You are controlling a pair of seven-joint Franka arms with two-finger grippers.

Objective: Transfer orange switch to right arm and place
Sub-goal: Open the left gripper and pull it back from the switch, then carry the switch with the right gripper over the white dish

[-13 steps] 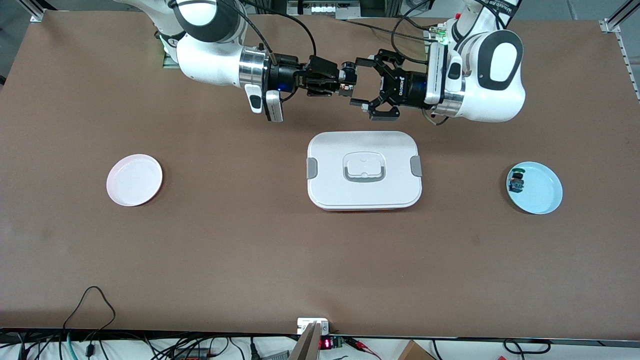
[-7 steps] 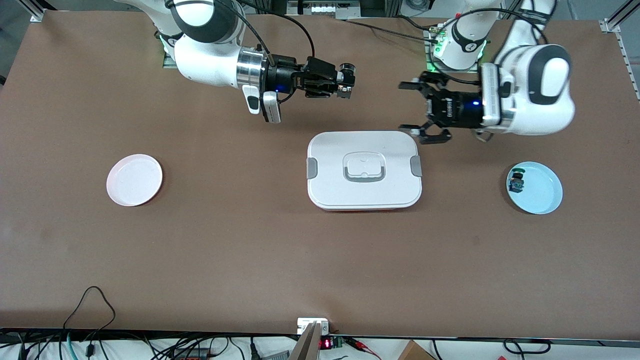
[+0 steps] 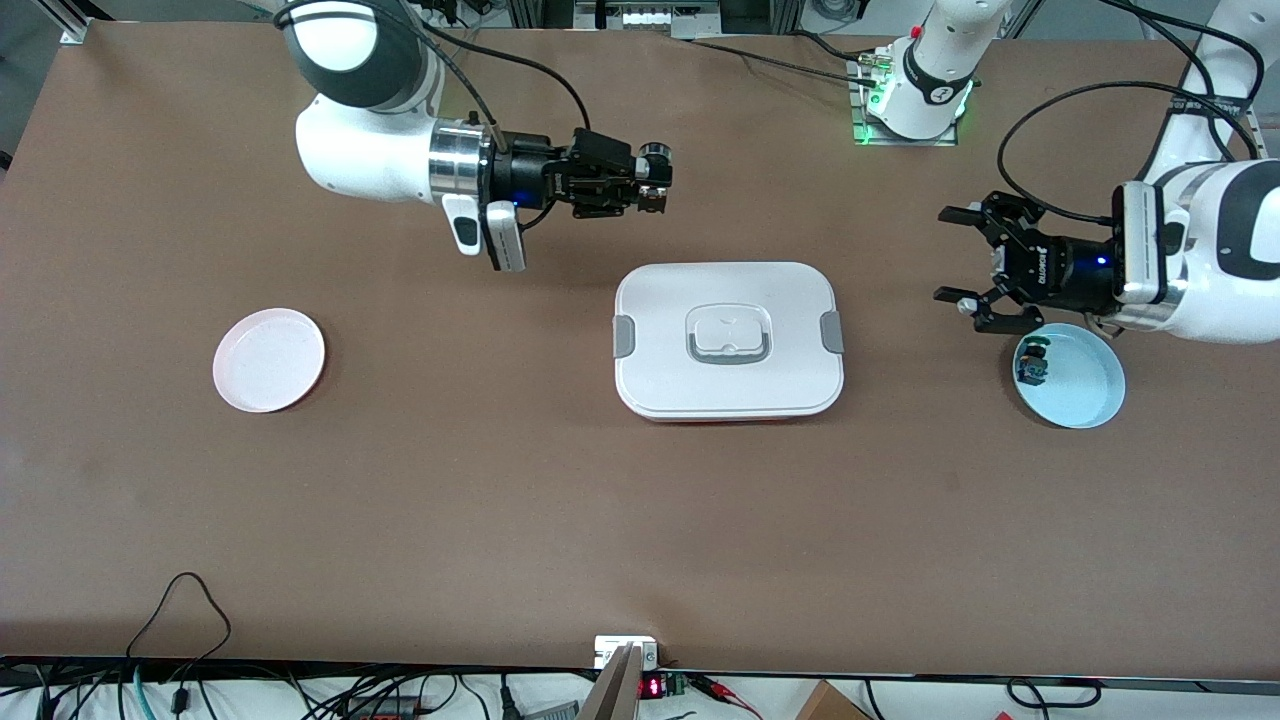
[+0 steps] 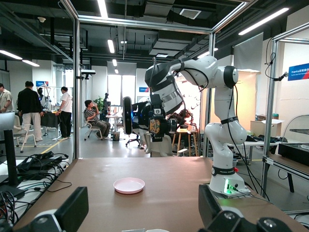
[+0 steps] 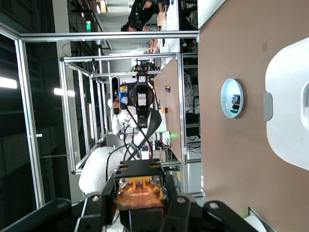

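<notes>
Front view evenly lit from overhead, bright, no harsh glare. Soft diffuse shadows under both arms on the brown table (image 3: 400, 500). White lidded box (image 3: 728, 340) and pink plate (image 3: 269, 359) slightly washed out, thin shadow along their 6 o'clock edges. Green indicator glow at the left arm's base (image 3: 905, 110), about 1 o'clock. Focus sharp across the table, mild softness toward corners.

Left wrist view: ceiling light strips (image 4: 104, 9) at 12 o'clock blown out, background room moderately lit, near black parts at 6 o'clock blurred.

Right wrist view: dark at 9 o'clock, bright table surface at 3 o'clock, orange switch (image 5: 139, 191) at 6 o'clock slightly out of focus.
</notes>
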